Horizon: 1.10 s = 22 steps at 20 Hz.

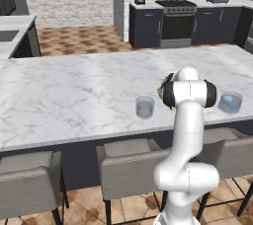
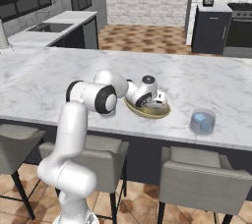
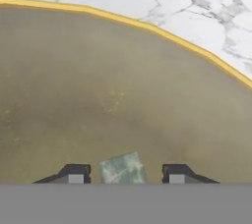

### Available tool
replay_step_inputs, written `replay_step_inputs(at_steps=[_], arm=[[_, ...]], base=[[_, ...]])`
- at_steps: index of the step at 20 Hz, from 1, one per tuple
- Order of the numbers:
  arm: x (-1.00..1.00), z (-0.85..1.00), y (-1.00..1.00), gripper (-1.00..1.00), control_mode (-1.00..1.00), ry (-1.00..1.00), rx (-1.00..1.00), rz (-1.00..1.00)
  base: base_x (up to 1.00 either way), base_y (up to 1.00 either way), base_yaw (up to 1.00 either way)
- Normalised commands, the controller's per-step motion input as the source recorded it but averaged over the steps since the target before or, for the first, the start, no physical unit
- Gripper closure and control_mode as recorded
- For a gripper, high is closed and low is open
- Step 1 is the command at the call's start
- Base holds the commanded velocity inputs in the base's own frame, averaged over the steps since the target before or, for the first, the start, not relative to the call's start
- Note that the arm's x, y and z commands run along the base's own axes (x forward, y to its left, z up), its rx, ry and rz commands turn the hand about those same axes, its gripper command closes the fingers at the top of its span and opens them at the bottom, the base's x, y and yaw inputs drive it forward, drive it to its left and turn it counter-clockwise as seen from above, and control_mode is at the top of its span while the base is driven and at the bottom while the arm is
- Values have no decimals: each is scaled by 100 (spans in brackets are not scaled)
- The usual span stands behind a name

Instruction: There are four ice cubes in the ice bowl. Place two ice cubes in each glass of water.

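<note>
Down in the bowl [image 2: 165, 113] now, gripper [image 3: 126, 174] low over the olive floor. One ice cube [image 3: 122, 168] sitting right between the fingertips [image 3: 74, 174], a clear gap on either side, jaws partly open, no contact visible; hold on the cube cannot be told. Yellow rim arcing from nine o'clock up and over to three in the hand view, bare marble counter [image 1: 74, 95] beyond it at one o'clock. Wide olive floor ahead of the fingers.

From the right base view: bowl near the counter's front edge, hand tipped into it. Right glass [image 2: 202, 122] at four o'clock from the bowl, apart from it, blue ice showing inside, close to the front edge too. Left glass [image 1: 145, 106] in the left base view, just at nine o'clock of the elbow, standing apart from everything. Broad open marble behind and to the left.
</note>
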Motion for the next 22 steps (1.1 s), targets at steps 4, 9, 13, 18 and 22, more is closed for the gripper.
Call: replay_step_inputs(at_steps=[4,9,13,18,22], arm=[[1,-13,0,100,-100,-4,0,0],[1,-15,0,100,-100,-4,0,0],[1,-11,-1,100,-100,-4,0,0],[0,0,-3,100,-100,-6,0,0],[0,0,0,100,-100,-2,0,0]], base=[[0,0,0],[0,0,0],[0,0,0],[0,0,0],[0,0,0]])
